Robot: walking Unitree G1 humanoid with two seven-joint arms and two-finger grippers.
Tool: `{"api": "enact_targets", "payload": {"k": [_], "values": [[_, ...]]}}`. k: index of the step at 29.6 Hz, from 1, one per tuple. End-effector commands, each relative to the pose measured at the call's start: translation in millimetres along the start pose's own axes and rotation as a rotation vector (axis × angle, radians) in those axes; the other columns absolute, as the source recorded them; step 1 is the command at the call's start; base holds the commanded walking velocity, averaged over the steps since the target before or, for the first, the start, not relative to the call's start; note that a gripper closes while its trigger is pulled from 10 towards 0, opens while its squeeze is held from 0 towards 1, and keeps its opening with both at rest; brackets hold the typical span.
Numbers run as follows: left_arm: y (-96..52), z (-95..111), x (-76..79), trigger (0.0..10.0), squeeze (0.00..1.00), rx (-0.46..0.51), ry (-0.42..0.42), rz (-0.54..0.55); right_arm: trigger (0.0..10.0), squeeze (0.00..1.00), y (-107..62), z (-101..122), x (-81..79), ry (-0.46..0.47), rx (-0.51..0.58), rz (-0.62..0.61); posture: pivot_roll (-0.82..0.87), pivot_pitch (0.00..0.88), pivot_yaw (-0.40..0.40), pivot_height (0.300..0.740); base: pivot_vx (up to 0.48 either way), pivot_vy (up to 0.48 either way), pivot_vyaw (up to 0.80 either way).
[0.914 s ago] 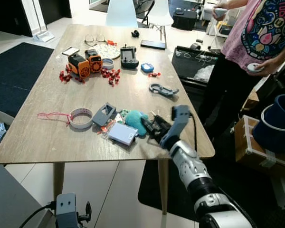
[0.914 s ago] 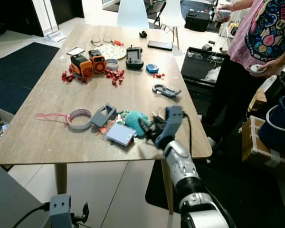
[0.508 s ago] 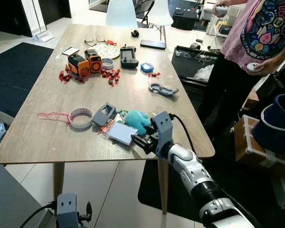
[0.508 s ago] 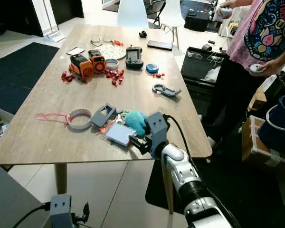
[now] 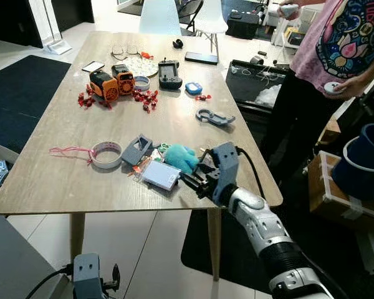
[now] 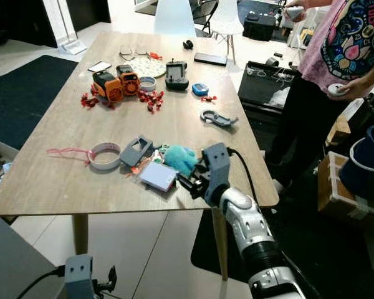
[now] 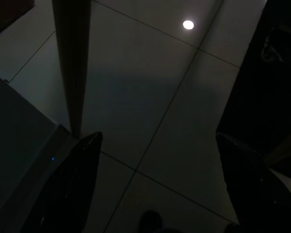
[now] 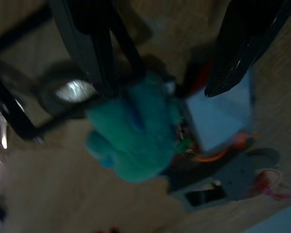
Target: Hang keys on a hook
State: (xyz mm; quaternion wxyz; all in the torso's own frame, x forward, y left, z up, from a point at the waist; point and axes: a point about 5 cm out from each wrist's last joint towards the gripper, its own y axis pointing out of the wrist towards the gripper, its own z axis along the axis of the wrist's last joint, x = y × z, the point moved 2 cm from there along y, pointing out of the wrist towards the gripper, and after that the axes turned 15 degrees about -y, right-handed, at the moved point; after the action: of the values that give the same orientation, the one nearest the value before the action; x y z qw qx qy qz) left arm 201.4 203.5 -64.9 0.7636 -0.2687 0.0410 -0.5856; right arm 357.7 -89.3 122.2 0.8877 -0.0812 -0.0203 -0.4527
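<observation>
The right end effector is held low over the worktop edge, fingers spread, just beside the keys (a bundle with a teal plush fob). The pick-up step is judged in hand; a closing grasp on the bundle is called for next.

The right wrist view is motion-blurred: beyond the right gripper, the teal plush keychain and white box lose detail; keys are indistinguishable.

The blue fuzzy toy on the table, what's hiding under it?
Beside the fuzzy teal toy lie a white box and bits of keys; what lies under it is covered. The right gripper hovers close.
</observation>
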Motion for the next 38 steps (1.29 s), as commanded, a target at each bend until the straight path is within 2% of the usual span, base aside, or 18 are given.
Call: {"api": "enact_targets", "payload": {"k": [1,7,17,19,20,21,23,25,26,30,31,33,34,38], "values": [[-3.0,-5,-0.4,10.0,0.00,-0.015,-0.017,0.004,10.0,0.00,-4.3,-8,4.7,0.047,-0.033,-0.027,0.05,0.099,-0.069,0.740,0.000,0.000,0.00],[-2.9,-6,0.6,10.0,0.00,-0.019,-0.021,-0.001,10.0,0.00,-5.5,-14,5.0,0.092,-0.080,-0.028,0.05,0.098,-0.069,0.740,0.000,0.000,0.00],[-3.5,-7,-0.5,10.0,0.00,-0.027,-0.038,0.004,10.0,0.00,-4.8,-10,10.2,0.151,-0.087,-0.079,0.05,0.103,-0.068,0.740,0.000,0.000,0.00],[-3.2,-7,-0.6,10.0,0.00,-0.029,-0.046,0.007,10.0,0.00,-3.9,-10,12.3,0.106,-0.106,-0.093,0.05,0.103,-0.069,0.740,0.000,0.000,0.00],[-3.2,-7,-0.8,10.0,0.00,-0.029,-0.050,0.009,10.0,0.00,-3.4,-8,13.5,0.042,-0.117,-0.099,0.05,0.104,-0.070,0.740,0.000,0.000,0.00],[-3.2,-7,-0.8,10.0,0.00,-0.029,-0.050,0.009,10.0,0.00,-3.4,-8,13.5,0.042,-0.117,-0.099,0.05,0.104,-0.070,0.740,0.000,0.000,0.00],[-3.3,-8,-1.0,10.0,0.00,-0.030,-0.052,0.010,10.0,0.00,-2.5,-4,15.3,-0.125,-0.124,-0.108,0.05,0.102,-0.071,0.740,0.000,0.000,0.00],[-3.5,-8,-1.2,10.0,0.00,-0.031,-0.053,0.010,10.0,0.00,-2.3,0,17.1,-0.230,-0.117,-0.119,0.05,0.101,-0.071,0.740,0.000,0.000,0.00],[-3.5,-8,-1.2,10.0,0.00,-0.031,-0.053,0.010,10.0,0.00,-2.3,0,17.1,-0.230,-0.117,-0.119,0.05,0.101,-0.071,0.740,0.000,0.000,0.00],[-3.8,-8,-1.4,10.0,0.00,-0.033,-0.052,0.011,10.0,0.00,-2.1,6,19.2,-0.347,-0.114,-0.137,0.05,0.100,-0.073,0.740,0.000,0.000,0.00],[-3.8,-8,-1.4,10.0,0.00,-0.033,-0.052,0.011,10.0,0.00,-2.1,6,19.2,-0.347,-0.114,-0.137,0.05,0.100,-0.073,0.740,0.000,0.000,0.00],[-3.7,-8,-1.3,10.0,0.00,-0.032,-0.052,0.011,10.0,0.00,-1.4,9,19.3,-0.423,-0.105,-0.139,0.05,0.100,-0.074,0.740,0.000,0.000,0.00],[-3.7,-8,-1.2,10.0,0.00,-0.032,-0.052,0.011,10.0,0.00,-1.0,10,19.0,-0.493,-0.102,-0.141,0.05,0.099,-0.074,0.740,0.000,0.000,0.00],[-3.6,-8,-1.1,10.0,0.00,-0.033,-0.053,0.011,10.0,0.00,-0.4,9,19.1,-0.566,-0.100,-0.149,0.05,0.096,-0.074,0.740,0.000,0.000,0.00]]}}
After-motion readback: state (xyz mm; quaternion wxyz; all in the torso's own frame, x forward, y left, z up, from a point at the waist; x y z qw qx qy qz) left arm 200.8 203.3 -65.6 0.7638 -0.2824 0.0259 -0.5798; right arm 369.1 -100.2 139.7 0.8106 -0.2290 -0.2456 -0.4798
